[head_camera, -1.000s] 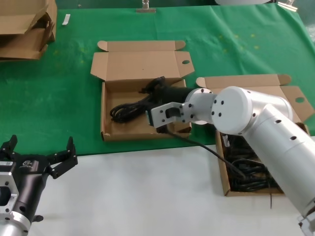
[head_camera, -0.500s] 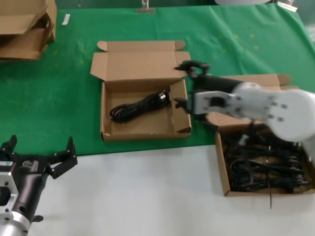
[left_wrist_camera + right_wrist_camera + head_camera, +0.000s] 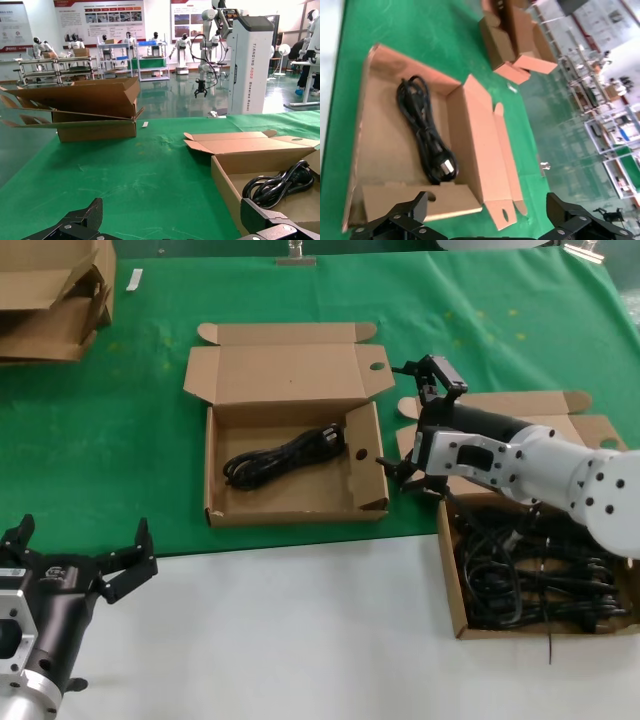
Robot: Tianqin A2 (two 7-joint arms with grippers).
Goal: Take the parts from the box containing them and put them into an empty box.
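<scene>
A single black coiled cord (image 3: 285, 455) lies in the squarer cardboard box (image 3: 215, 505) at mid-table; the right wrist view shows that cord (image 3: 422, 132) and box (image 3: 380, 150) too. The wider box (image 3: 448, 585) at the right holds several tangled black cords (image 3: 530, 575). My right gripper (image 3: 412, 420) hovers open and empty between the two boxes, beside the squarer box's hole-punched flap (image 3: 502, 212). My left gripper (image 3: 75, 560) is parked open over the white table at the near left, empty. In the left wrist view it (image 3: 172, 227) faces the green cloth, with the cord (image 3: 277, 187) off to one side.
A stack of open cardboard (image 3: 50, 300) boxes sits at the far left corner of the green cloth (image 3: 130, 440). A white table surface (image 3: 280, 640) runs along the near edge. The squarer box's lid flap (image 3: 280, 370) stands open toward the back.
My right gripper let go of the cord in the squarer box, then pulled out and moved right toward the wider box. The left arm has not moved.
</scene>
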